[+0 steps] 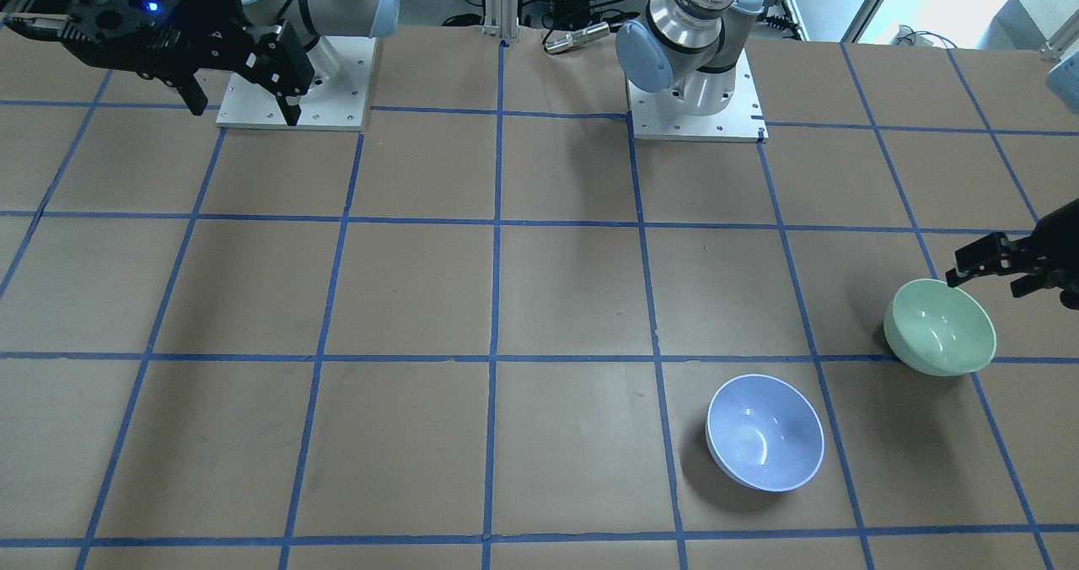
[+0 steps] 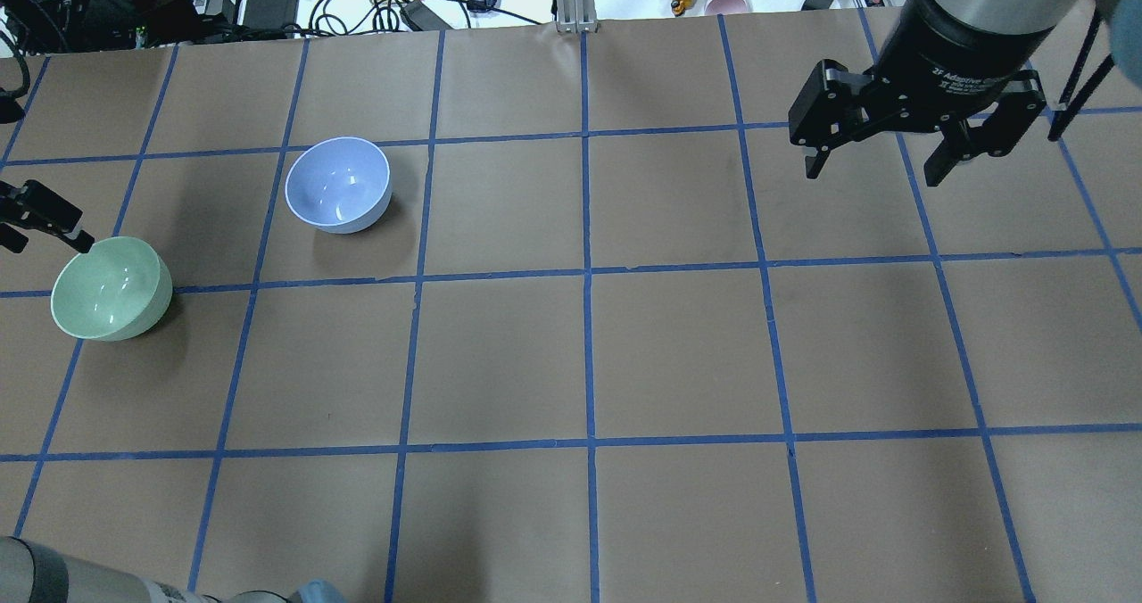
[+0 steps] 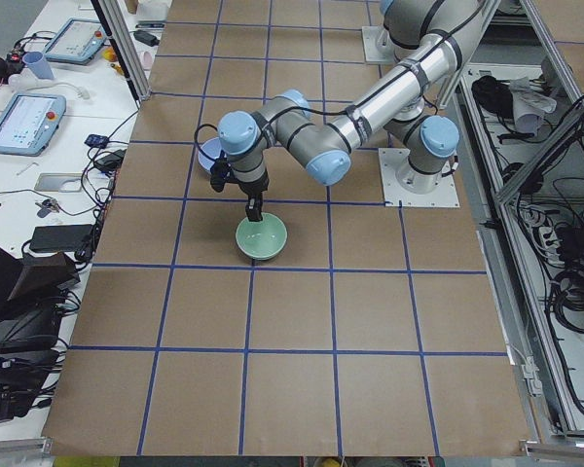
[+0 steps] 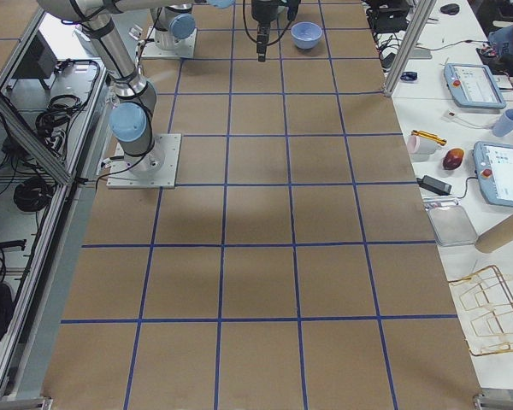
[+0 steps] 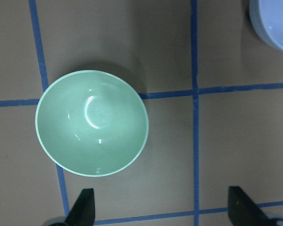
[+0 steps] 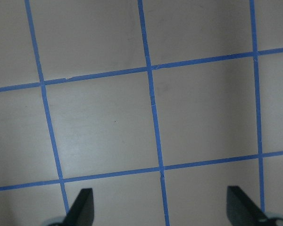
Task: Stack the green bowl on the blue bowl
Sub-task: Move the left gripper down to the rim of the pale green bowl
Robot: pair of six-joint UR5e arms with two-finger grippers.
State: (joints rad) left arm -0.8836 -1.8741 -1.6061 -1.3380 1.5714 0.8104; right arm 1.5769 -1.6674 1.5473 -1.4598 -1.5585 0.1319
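Brown-paper desk [image 2: 678,353]: you see round glossy mint-green bowl [image 2: 111,288] apart from round glossy periwinkle-blue bowl [image 2: 337,184]; left pincer [image 5: 162,208] wide, just beside the green; right pincer [image 2: 872,173] wide.

I see silver arm tubes [image 3: 380,92] with pale-blue joint caps [image 3: 239,129], on white bolted base plates [image 1: 657,125]; the black right gripper [image 2: 872,175] bears white lettering.

My left arm [image 3: 389,92] stretches far out to my left side, wrist turned down, with my left gripper [image 5: 162,209] hanging low and its fingers spread wide, while my right gripper [image 2: 874,173] hangs high, pointing down, fingers equally parted.
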